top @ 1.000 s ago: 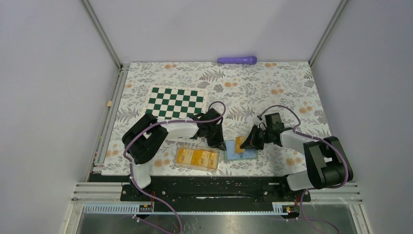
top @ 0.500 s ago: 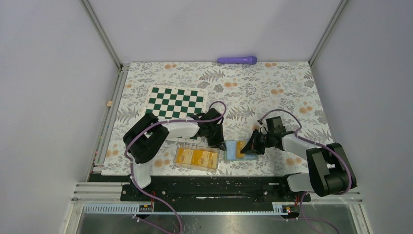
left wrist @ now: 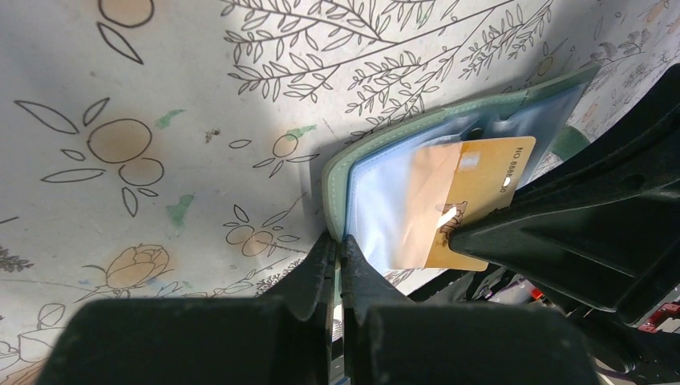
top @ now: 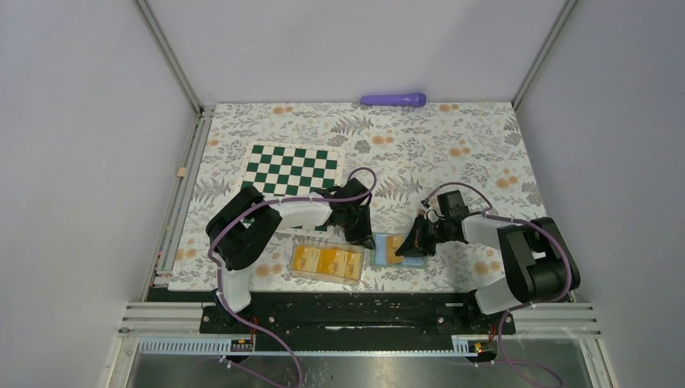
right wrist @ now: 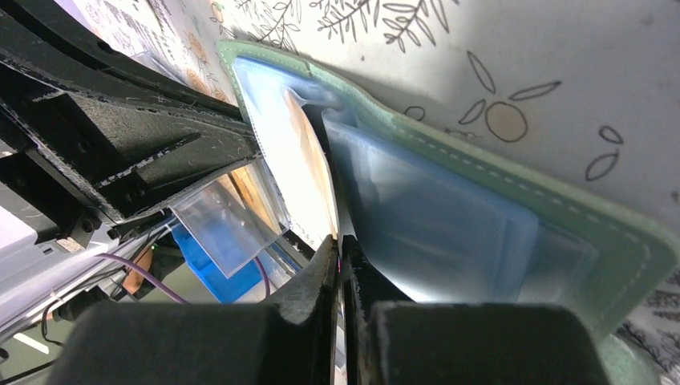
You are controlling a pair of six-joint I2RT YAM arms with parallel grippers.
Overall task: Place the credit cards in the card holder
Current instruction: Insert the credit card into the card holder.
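Observation:
The sage-green card holder (top: 381, 255) lies open, light blue inside, between both arms. My left gripper (top: 361, 238) is shut on its left edge (left wrist: 335, 180), the fingertips (left wrist: 321, 250) pinching the green rim. My right gripper (top: 415, 242) is shut on an orange-yellow credit card (left wrist: 479, 186). The card's leading half sits under a translucent blue pocket (left wrist: 397, 204) of the holder. In the right wrist view the card (right wrist: 314, 172) runs edge-on from the gripper (right wrist: 341, 247) into the card holder (right wrist: 489, 200). More credit cards (top: 326, 261) lie in a clear box.
The clear plastic box (top: 305, 275) sits just left of the holder, close under my left arm. A green-and-white chessboard (top: 294, 169) lies behind the left arm. A purple cylinder (top: 393, 99) rests at the far edge. The table has a floral cloth (top: 452, 153).
My right gripper has moved slightly toward the near edge with the card, which now lies deeper in the holder. The left gripper has kept its grip and place.

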